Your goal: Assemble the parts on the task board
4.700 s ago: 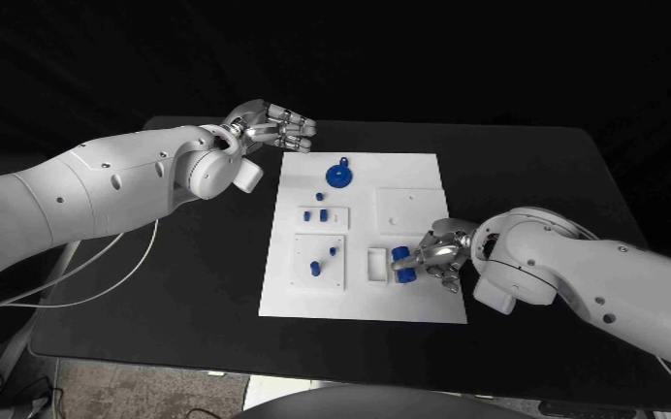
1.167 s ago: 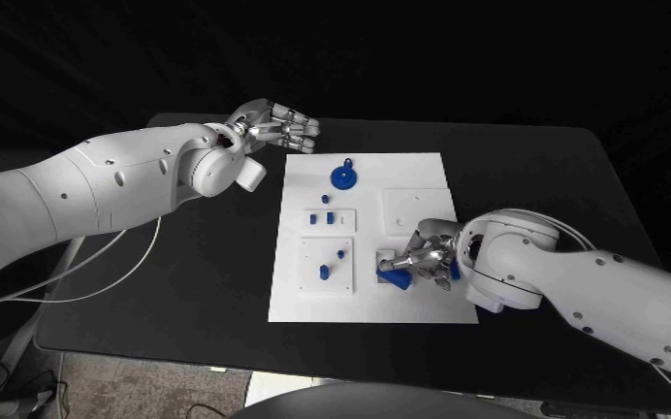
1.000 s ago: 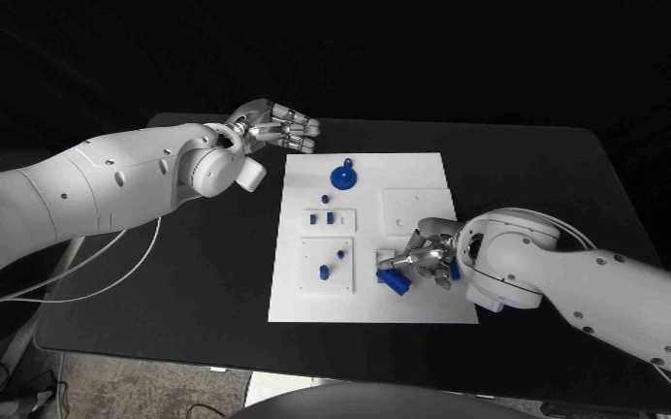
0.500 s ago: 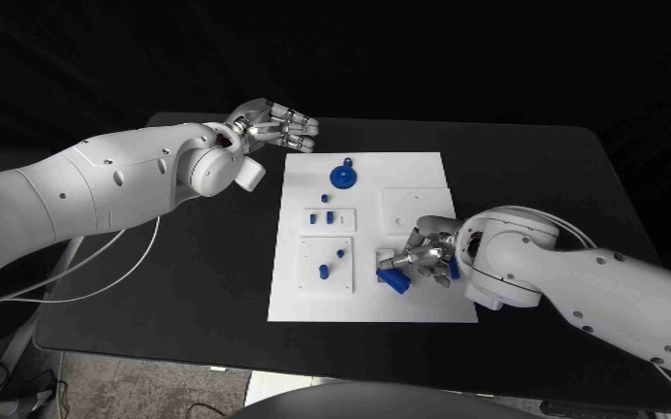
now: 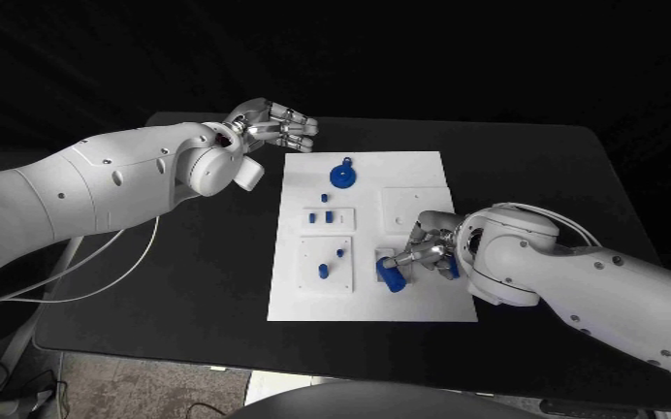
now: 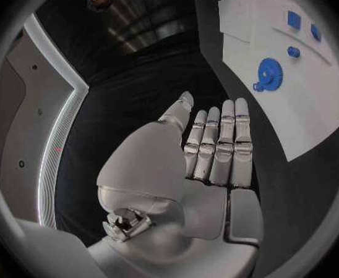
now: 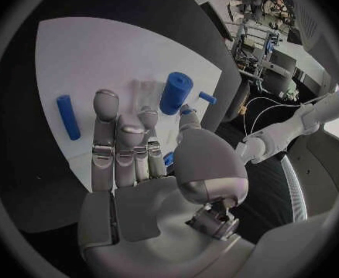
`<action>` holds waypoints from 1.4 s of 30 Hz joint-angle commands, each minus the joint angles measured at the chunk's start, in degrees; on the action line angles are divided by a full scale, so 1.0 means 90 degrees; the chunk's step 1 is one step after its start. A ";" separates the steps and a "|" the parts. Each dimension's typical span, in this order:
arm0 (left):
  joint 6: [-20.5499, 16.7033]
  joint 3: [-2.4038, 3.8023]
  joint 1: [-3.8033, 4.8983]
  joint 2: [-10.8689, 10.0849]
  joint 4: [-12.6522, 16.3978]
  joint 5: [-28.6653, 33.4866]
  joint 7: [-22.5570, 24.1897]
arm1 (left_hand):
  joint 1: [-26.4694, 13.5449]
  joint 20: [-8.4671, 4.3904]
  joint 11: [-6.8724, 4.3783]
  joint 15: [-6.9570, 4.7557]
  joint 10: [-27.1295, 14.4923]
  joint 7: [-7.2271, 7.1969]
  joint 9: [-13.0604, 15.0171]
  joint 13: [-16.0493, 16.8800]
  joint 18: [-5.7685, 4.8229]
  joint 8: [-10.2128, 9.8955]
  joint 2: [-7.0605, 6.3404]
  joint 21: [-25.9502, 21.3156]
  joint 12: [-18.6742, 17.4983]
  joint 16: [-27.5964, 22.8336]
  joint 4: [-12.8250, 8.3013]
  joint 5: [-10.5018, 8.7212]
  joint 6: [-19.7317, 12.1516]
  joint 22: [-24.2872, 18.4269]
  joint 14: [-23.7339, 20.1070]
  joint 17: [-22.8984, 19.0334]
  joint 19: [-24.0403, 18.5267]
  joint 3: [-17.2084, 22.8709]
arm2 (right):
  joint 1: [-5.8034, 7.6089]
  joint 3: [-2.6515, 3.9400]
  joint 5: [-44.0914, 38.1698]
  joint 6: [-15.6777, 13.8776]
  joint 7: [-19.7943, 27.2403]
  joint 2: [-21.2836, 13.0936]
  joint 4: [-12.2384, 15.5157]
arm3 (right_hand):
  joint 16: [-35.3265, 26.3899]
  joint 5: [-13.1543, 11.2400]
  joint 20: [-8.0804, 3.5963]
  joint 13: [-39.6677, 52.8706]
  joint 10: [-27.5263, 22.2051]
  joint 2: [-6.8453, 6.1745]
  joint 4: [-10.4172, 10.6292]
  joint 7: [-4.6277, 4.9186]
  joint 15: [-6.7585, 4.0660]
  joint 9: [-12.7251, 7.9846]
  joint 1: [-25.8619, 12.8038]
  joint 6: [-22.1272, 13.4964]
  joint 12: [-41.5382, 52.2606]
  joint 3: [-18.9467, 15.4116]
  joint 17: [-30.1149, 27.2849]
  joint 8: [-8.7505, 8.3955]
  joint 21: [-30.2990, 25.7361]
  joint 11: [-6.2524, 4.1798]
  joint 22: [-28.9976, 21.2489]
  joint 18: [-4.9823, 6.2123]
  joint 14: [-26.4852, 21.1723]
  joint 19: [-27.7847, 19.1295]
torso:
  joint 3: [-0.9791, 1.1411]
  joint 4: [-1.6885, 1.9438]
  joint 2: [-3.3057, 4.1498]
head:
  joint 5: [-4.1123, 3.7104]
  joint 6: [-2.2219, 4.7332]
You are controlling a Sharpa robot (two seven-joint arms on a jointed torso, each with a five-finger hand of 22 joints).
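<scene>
Right hand [image 5: 424,252] has shifted slightly since 0.5 s ago, thumb touching the blue cylinder [image 5: 393,277] over the task board [image 5: 433,298] near its front edge; insertion pending. Left hand [image 5: 274,128] released, at the board's far-left corner.

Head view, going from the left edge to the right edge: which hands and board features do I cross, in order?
Left hand → blue gear at the far end of the task board → blue cylinder near the board's near end → right hand.
</scene>
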 commanded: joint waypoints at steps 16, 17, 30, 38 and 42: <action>0.0108 0.0000 0.0001 0.0001 0.0010 0.0017 0.0024 | -0.0048 0.0002 0.0010 -0.0001 -0.0021 -0.0020 -0.0001 -0.0003 -0.0001 0.0001 -0.0008 0.0003 0.0027 0.0013 0.0033 0.0020 -0.0026 -0.0005 -0.0037 0.0003 0.0027 0.0003 | -0.0005 0.0031 -0.0570 0.0052 0.0175 -0.0088 0.0144 | -0.0047 -0.0263 -0.0008 -0.0013 -0.0024 -0.0376 0.0294 0.0022 0.0000 0.0014 0.0064 0.0028 0.0025 0.0301 -0.0003 0.0024 -0.0009 -0.0024 -0.0005 0.0002 0.0007 0.0242 | -0.0003 -0.0006 0.0000 | -0.0025 0.0010; 0.0109 0.0000 0.0001 0.0001 0.0010 0.0017 0.0024 | -0.0048 0.0002 0.0010 -0.0001 -0.0021 -0.0020 -0.0001 -0.0003 -0.0001 0.0001 -0.0008 0.0003 0.0027 0.0013 0.0033 0.0020 -0.0026 -0.0005 -0.0037 0.0003 0.0027 0.0003 | -0.0005 0.0033 -0.0558 0.0070 0.0193 -0.0097 0.0159 | -0.0038 -0.0278 -0.0009 -0.0013 -0.0021 -0.0384 0.0301 0.0019 -0.0002 0.0016 0.0072 0.0037 0.0027 0.0312 0.0005 0.0024 -0.0007 -0.0026 -0.0004 0.0001 0.0009 0.0242 | -0.0005 -0.0005 0.0000 | -0.0025 0.0011; 0.0123 -0.0002 0.0001 -0.0011 0.0011 0.0017 0.0019 | -0.0048 0.0002 0.0010 -0.0001 -0.0021 -0.0020 -0.0001 -0.0003 -0.0001 0.0001 -0.0008 0.0003 0.0027 0.0013 0.0033 0.0020 -0.0026 -0.0005 -0.0037 0.0003 0.0027 0.0003 | -0.0012 0.0049 -0.0195 -0.0040 0.0876 -0.0241 0.0382 | 0.0110 -0.0915 -0.0073 0.0148 0.0120 -0.0528 0.0199 -0.0111 -0.0063 0.0269 0.0377 0.0523 0.0201 0.0930 0.0140 0.0016 0.0263 -0.0116 0.0122 -0.0071 0.0023 0.0258 | -0.0005 -0.0002 0.0000 | -0.0029 0.0000; 0.0145 -0.0003 0.0000 -0.0021 0.0013 0.0017 0.0001 | -0.0041 0.0001 0.0009 -0.0002 -0.0020 -0.0023 0.0000 -0.0003 0.0000 0.0004 0.0003 0.0007 0.0026 0.0013 0.0040 0.0021 -0.0015 -0.0027 -0.0036 0.0004 0.0031 0.0010 | -0.0034 0.0082 -0.0016 0.0001 0.1087 -0.0332 0.0433 | 0.0204 -0.0921 -0.0136 0.0266 0.0161 -0.0673 0.0259 -0.0280 -0.0127 0.2055 0.0419 0.0745 0.0265 0.1093 0.0268 0.0042 0.0384 -0.0205 0.0210 -0.0144 0.0033 0.0257 | -0.0007 -0.0004 -0.0003 | -0.0021 0.0001; 0.0150 -0.0004 0.0000 -0.0022 0.0014 0.0017 -0.0003 | -0.0041 0.0001 0.0009 -0.0002 -0.0020 -0.0023 0.0000 -0.0003 0.0000 0.0004 0.0003 0.0007 0.0026 0.0013 0.0040 0.0021 -0.0015 -0.0027 -0.0036 0.0004 0.0031 0.0010 | -0.0042 0.0086 -0.0042 0.0193 0.1031 -0.0334 0.0409 | 0.0192 -0.0956 -0.0146 0.0278 0.0159 -0.0656 0.0079 -0.0334 -0.0139 0.2796 0.0563 0.0774 0.0261 0.1167 0.0272 0.0046 0.0375 -0.0226 0.0224 -0.0164 0.0036 0.0255 | -0.0008 -0.0001 0.0000 | -0.0026 -0.0004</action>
